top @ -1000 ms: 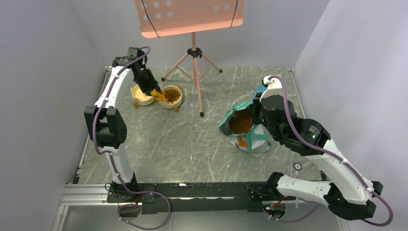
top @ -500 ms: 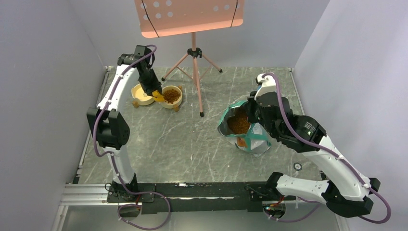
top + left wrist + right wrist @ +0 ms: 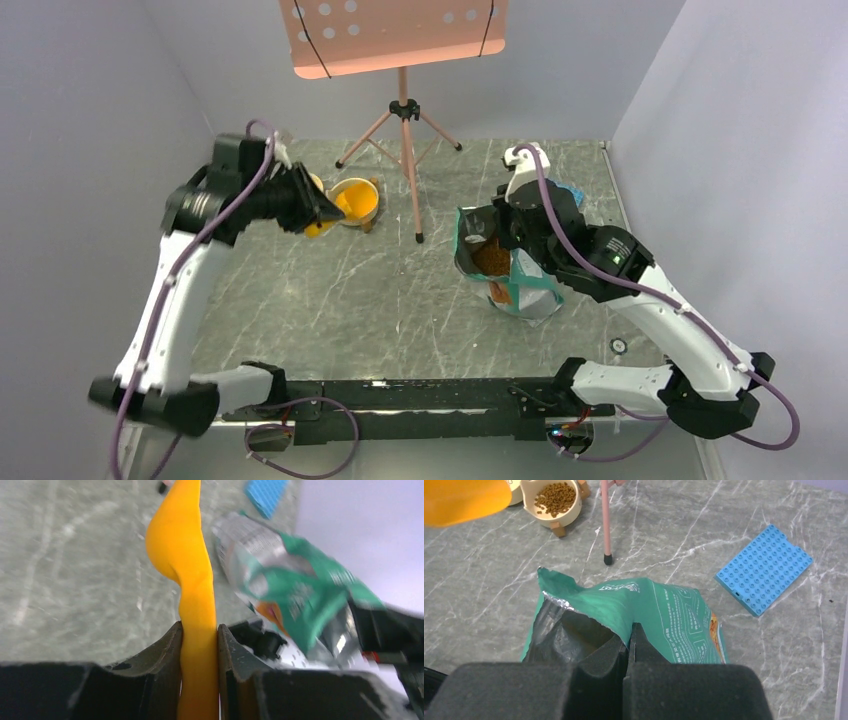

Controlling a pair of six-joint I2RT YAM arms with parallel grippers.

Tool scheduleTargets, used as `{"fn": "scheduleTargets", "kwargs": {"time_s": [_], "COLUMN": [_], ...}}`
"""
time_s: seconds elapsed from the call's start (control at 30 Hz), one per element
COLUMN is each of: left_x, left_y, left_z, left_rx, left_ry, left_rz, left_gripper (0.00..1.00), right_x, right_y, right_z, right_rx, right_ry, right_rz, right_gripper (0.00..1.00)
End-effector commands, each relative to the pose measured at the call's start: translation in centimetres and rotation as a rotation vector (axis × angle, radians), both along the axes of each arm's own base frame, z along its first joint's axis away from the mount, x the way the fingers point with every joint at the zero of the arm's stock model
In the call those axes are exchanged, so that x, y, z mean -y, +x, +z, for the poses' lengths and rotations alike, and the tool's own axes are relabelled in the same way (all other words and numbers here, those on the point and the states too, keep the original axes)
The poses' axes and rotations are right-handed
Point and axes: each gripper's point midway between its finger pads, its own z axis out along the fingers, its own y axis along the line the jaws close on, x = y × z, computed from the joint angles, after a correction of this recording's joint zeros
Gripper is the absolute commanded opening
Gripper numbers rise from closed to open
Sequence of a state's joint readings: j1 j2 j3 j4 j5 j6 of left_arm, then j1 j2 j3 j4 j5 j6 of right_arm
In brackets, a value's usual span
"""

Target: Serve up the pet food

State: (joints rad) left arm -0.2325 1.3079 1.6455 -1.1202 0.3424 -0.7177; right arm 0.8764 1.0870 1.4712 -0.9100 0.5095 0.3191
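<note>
My left gripper (image 3: 312,212) (image 3: 199,630) is shut on the handle of the yellow scoop (image 3: 352,200) (image 3: 177,540), which hangs above the cream bowl (image 3: 541,507). No kibble shows in the scoop. The pet food (image 3: 555,497) lies in that bowl, and more of it (image 3: 490,258) shows inside the open teal-green bag (image 3: 520,290) (image 3: 664,615). My right gripper (image 3: 500,225) (image 3: 629,635) is shut on the bag's upper rim and holds the mouth open. The scoop is an orange blur at the top left of the right wrist view (image 3: 464,500).
A pink music stand (image 3: 404,110) has a tripod foot (image 3: 608,557) between bowl and bag. A blue studded plate (image 3: 764,567) lies behind the bag. A second cream bowl (image 3: 514,492) sits left of the first. Grey walls close both sides.
My left arm has swung out to the left and lifted the scoop out of the bowl, now pointing right. My right gripper has shifted slightly left with the bag rim.
</note>
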Motion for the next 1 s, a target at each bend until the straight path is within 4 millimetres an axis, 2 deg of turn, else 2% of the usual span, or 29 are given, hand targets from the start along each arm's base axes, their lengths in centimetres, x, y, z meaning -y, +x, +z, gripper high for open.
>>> {"fn": "scheduleTargets", "kwargs": {"time_s": [0.0,0.1,0.13,0.23,0.3,0.47,0.63,0.77,0.93,0.97], "left_x": [2.8,3.2,3.5,4.2,4.1,4.1,5.7,7.4,9.1,8.8], "left_y": [-6.4,-10.0,-11.3,-13.4,-14.2,-15.1,-14.2,-13.1,-12.9,-12.7], "left_z": [2.4,3.7,4.8,6.1,6.8,9.5,10.5,9.0,6.1,4.7], "left_rx": [0.016,0.031,0.064,0.084,0.096,0.118,0.092,-0.004,-0.156,-0.212], "left_ry": [-0.232,-0.351,-0.417,-0.582,-0.62,-0.592,-0.613,-0.567,-0.535,-0.497], "left_rz": [-0.141,-0.174,-0.189,-0.197,-0.185,-0.203,-0.241,-0.241,-0.234,-0.186], "left_gripper": [0.0,0.0,0.0,0.0,0.0,0.0,0.0,0.0,0.0,0.0], "right_x": [-2.6,-4.3,-4.9,-6.6,-7.4,-8.9,-8.9,-8.4,-9.6,-10.5], "right_y": [1.6,2.6,2.8,3.5,3.8,3.6,3.0,2.4,0.8,-0.2], "right_z": [2.0,2.0,2.0,1.6,1.4,1.4,0.9,1.5,3.4,4.2], "right_rx": [0.069,0.069,0.071,0.059,0.051,0.034,0.026,0.039,0.094,0.122], "right_ry": [0.035,0.026,0.032,0.032,0.036,0.066,0.062,0.079,0.087,0.095], "right_rz": [0.067,0.097,0.111,0.148,0.162,0.194,0.196,0.193,0.24,0.277], "right_gripper": [0.0,0.0,0.0,0.0,0.0,0.0,0.0,0.0,0.0,0.0]}}
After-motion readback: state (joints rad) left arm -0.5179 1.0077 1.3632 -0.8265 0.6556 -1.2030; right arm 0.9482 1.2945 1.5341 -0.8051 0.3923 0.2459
